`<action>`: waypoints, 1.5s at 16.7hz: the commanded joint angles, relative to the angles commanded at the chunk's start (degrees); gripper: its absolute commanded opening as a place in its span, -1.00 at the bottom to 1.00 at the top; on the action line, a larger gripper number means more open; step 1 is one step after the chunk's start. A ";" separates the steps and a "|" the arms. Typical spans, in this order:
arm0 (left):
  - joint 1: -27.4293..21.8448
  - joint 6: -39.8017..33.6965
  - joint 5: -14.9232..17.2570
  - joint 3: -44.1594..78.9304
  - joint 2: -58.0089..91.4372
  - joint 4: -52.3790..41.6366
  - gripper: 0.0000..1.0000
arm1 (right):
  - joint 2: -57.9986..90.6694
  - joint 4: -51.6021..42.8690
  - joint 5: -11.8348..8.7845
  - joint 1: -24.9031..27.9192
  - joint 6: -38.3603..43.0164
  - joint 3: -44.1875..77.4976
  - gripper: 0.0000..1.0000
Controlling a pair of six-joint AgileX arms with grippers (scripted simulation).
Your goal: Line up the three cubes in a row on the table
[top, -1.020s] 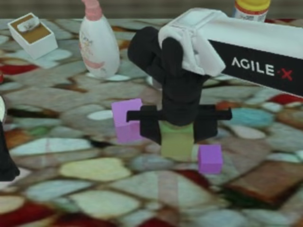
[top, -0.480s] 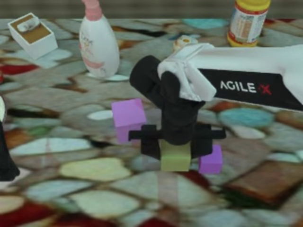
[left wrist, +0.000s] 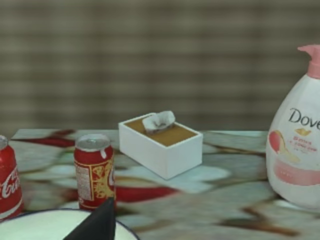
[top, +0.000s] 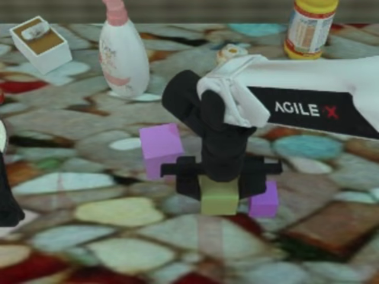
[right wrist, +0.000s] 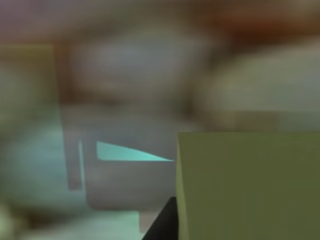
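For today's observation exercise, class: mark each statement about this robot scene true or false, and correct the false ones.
1. The right gripper is at the olive-green cube. True.
2. The small deeper-purple cube lies left of the green one. False: it lies to its right.
3. The large light-purple cube is stacked on the green cube. False: it rests on the table.
4. The white open box sits near the table's far left corner. True.

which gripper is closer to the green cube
Right. The right gripper is directly over the green cube, its fingers straddling it. The left gripper sits parked at the table's left edge, far from the cube.
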 joint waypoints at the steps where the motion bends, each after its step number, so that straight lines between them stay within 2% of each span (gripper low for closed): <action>1: 0.00 0.00 0.00 0.00 0.00 0.00 1.00 | 0.00 0.00 0.00 0.00 0.00 0.00 0.21; 6: 0.00 0.00 0.00 0.00 0.00 0.00 1.00 | 0.00 0.00 0.00 0.00 0.00 0.00 0.96; 7: 0.00 0.00 0.00 0.00 0.00 0.00 1.00 | 0.00 0.00 0.00 0.00 0.00 0.00 1.00; 16: 0.00 0.00 0.00 0.00 0.00 0.00 1.00 | -0.06 -0.20 -0.01 -0.10 0.02 0.19 1.00; 25: 0.00 0.00 0.00 0.00 0.00 0.00 1.00 | -3.87 -14.00 -0.04 0.49 -0.02 10.16 1.00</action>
